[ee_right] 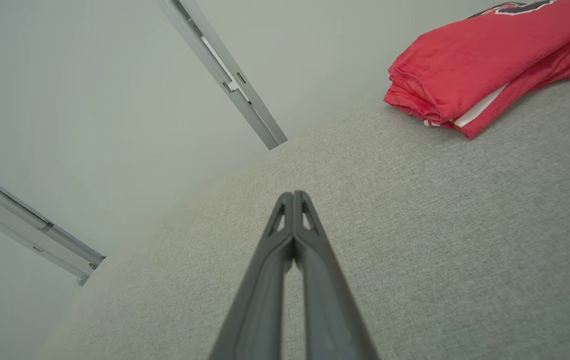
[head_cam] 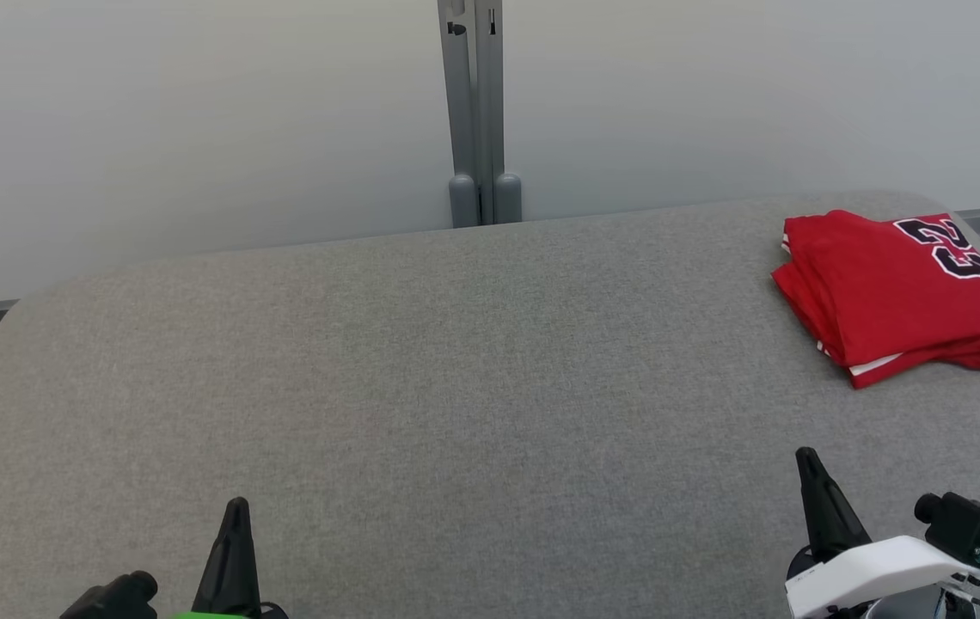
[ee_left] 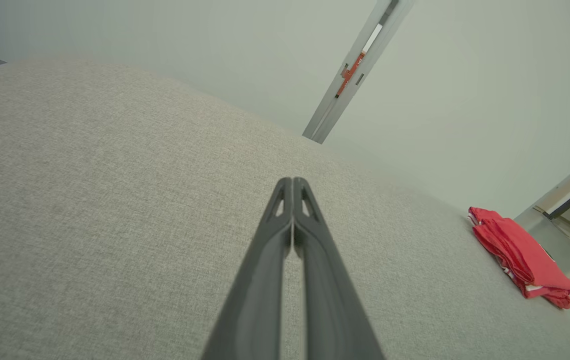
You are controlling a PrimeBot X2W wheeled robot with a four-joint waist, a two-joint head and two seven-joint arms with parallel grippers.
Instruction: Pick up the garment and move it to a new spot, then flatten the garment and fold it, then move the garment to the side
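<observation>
The garment (head_cam: pixel 898 297) is a red jersey with dark numerals, folded into a neat stack at the far right of the grey table (head_cam: pixel 456 378). It also lies at the right edge of the left wrist view (ee_left: pixel 520 257) and in the upper right of the right wrist view (ee_right: pixel 475 60). My left gripper (head_cam: pixel 236 507) rests at the lower left, shut with nothing in it, its tips touching (ee_left: pixel 292 182). My right gripper (head_cam: pixel 806 457) sits at the lower right, well short of the garment, also shut and empty (ee_right: pixel 293 195).
A grey metal post (head_cam: pixel 477 112) stands against the pale wall behind the table's far edge. The table's rounded corners fall away at the left and right. Bare grey cloth stretches across the middle and left of the table.
</observation>
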